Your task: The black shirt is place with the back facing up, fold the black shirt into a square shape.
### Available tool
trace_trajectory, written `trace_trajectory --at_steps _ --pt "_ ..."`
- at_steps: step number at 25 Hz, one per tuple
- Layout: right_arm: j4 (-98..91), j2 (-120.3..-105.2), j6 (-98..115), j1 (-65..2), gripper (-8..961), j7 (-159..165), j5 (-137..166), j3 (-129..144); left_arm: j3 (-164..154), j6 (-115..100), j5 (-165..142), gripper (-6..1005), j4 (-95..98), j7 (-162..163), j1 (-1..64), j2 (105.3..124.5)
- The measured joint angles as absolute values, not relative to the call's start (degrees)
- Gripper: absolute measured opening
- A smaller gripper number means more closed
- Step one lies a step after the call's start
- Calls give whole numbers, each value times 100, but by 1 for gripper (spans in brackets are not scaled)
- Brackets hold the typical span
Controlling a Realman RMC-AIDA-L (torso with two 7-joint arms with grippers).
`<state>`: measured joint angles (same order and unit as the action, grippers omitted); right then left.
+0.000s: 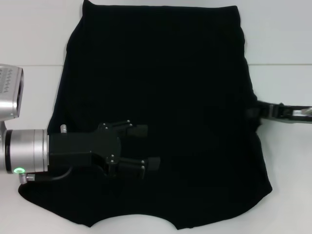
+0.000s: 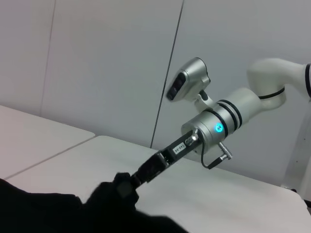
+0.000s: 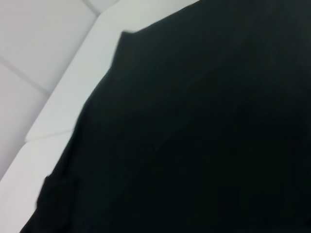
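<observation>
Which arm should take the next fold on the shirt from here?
Probably the right. The right gripper is already at the black shirt's right edge and seems to pinch the fabric there, ready to carry it inward. The left gripper is open over the shirt's middle, holding nothing.

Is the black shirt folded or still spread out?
Partly folded: the black shirt lies flat, sleeves hidden; left gripper above it, right gripper at its edge.
</observation>
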<state>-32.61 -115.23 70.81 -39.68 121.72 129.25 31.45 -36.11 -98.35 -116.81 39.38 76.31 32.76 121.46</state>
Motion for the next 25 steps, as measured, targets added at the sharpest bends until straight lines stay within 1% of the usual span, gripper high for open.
trace_trajectory --at_steps 5,8,20,25 --pt "-3260 -11658 7101 -4246 12 12427 12936 4172 -3612 -9836 -11686 949 3933 7643 3292 12145" --pt "-3274 -11691 7061 -4348 12 12729 12948 4762 -3612 -9829 -11700 949 3935 7676 3302 12138" --pt "-3299 -11673 6920 -4447 35 12927 12921 4985 -3612 -9767 -11716 950 3930 7682 3325 12120" --pt "-3336 -11688 6810 -4471 134 12902 12620 4938 -3612 -9721 -11716 950 3920 7681 3324 12120"
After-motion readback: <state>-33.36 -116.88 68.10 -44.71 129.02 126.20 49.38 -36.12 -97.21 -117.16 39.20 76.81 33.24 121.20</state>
